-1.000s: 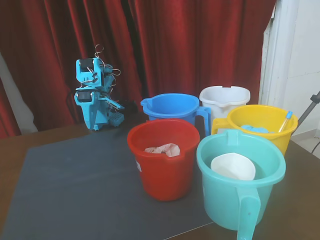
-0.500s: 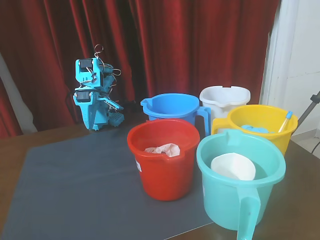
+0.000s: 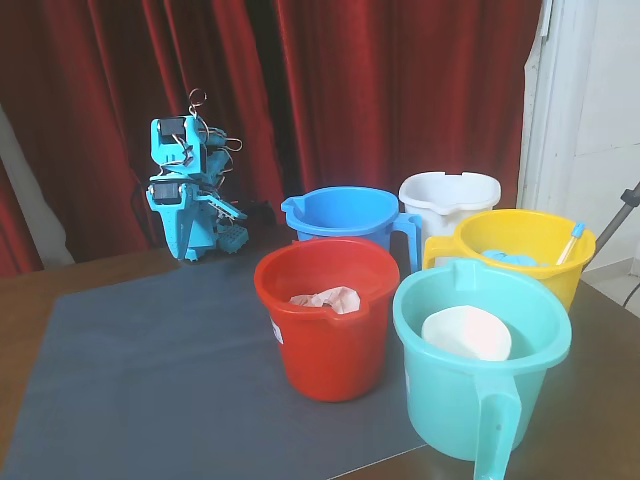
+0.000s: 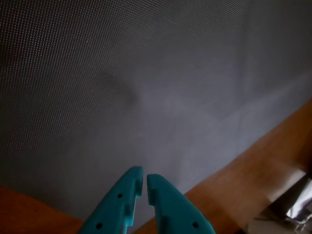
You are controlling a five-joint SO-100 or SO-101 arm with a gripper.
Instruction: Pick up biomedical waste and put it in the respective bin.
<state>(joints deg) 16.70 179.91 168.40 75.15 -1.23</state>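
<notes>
A thin blue syringe (image 3: 572, 241), the biomedical waste, leans inside the yellow bucket (image 3: 520, 231) against its right rim. The turquoise arm (image 3: 187, 190) sits folded at the back left of the table, far from the buckets. Its gripper (image 3: 232, 239) is low over the grey mat (image 3: 150, 360). In the wrist view the gripper (image 4: 145, 176) is shut with nothing between its fingers, pointing at bare grey mat (image 4: 146, 87) near the mat's edge.
Five buckets cluster at the right: red (image 3: 330, 345) with a crumpled tissue (image 3: 326, 298), blue (image 3: 345, 212), white (image 3: 448, 193), yellow, and teal (image 3: 470, 395) holding a white cup (image 3: 465, 334). Red curtains hang behind.
</notes>
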